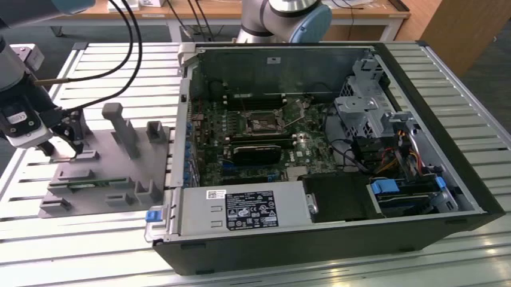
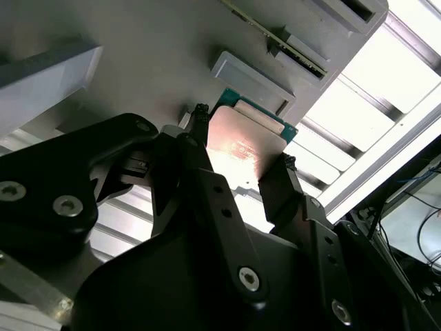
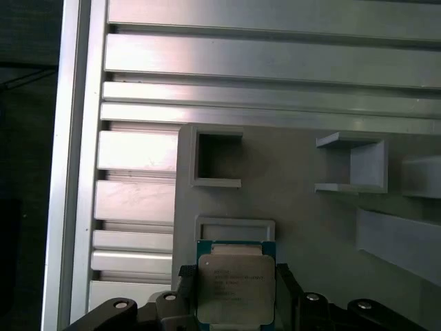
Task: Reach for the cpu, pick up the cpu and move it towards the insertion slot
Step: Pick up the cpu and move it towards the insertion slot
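My gripper (image 1: pixel 62 148) hangs over the grey tray (image 1: pixel 119 173) at the exterior view's left. In both wrist views its two black fingers press on opposite edges of the cpu (image 3: pixel 236 293), a flat silver square with a green rim. In the second wrist view the cpu (image 2: pixel 241 148) sits between the fingertips (image 2: pixel 200 117), just off the tray face (image 2: pixel 138 62). The gripper (image 3: pixel 235 276) holds it over a shallow square recess (image 3: pixel 234 229). The insertion slot (image 1: pixel 262 124) lies inside the open computer case, well toward the exterior view's right of the gripper, with its thin lever raised.
Grey posts and blocks (image 1: pixel 121 128) rise from the tray close beside the gripper. The case wall (image 1: pixel 185 113) stands between the tray and the motherboard. A black card (image 1: pixel 257 154), cables and a drive cage (image 1: pixel 363 113) crowd the case interior. Black cables trail from the arm.
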Robot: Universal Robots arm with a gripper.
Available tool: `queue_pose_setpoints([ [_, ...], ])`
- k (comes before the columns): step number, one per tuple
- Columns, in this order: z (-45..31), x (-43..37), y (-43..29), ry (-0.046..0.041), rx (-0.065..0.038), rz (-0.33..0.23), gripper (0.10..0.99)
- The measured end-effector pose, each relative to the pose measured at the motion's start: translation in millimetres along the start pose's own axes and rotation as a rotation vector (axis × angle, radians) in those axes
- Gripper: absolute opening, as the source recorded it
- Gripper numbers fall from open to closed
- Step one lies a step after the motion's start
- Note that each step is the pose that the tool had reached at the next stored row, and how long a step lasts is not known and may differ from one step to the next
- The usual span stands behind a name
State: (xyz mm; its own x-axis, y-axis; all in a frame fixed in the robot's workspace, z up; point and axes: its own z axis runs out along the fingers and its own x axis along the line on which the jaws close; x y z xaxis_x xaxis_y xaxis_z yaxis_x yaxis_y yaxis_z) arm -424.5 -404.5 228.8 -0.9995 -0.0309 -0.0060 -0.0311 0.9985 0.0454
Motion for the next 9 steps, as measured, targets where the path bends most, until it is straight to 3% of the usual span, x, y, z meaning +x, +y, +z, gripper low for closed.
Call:
queue_pose_setpoints([
  [9, -7.7, -0.1, 0.4, -0.0001, 0.000, 0.000, 0.541],
])
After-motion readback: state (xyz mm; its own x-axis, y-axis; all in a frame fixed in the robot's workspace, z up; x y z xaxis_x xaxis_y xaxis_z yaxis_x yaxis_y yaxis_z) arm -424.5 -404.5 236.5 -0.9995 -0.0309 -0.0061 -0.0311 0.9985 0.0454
